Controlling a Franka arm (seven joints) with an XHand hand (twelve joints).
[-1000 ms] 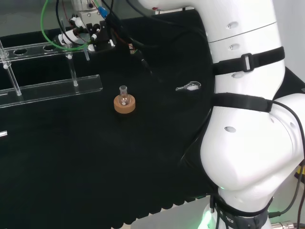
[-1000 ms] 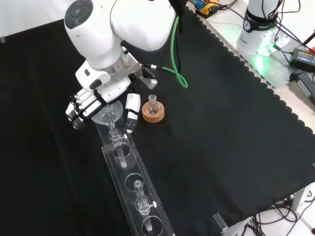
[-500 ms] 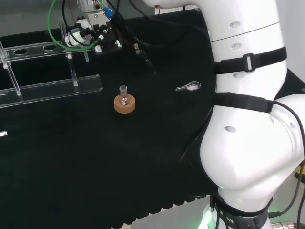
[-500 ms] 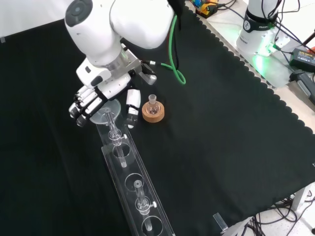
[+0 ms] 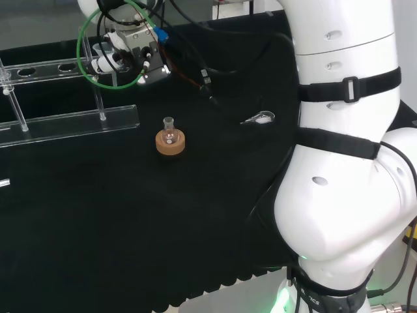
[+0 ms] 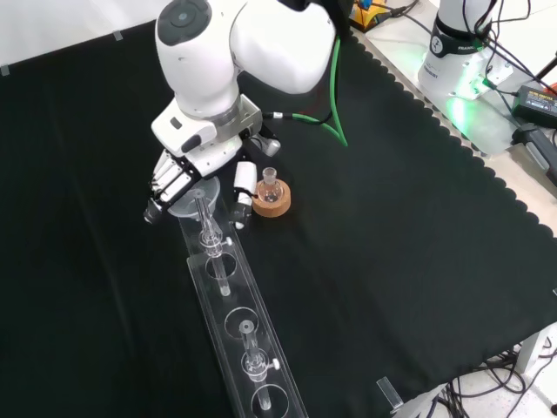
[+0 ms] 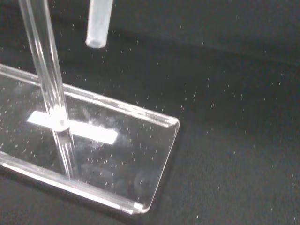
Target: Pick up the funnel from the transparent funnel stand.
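Front view: hand moved right toward the cork stand, fingers now closer around the funnel at the transparent funnel stand's top end. Head view: wrist kept its height, green cable loop swung left. Arm link shifted right.

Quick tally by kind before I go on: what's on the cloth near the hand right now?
Funnel: 1
Transparent funnel stand: 1
Small flask: 1
Cork ring: 1
Small clear piece lying alone on the cloth: 1
Total: 5, with the hand curled round the funnel.
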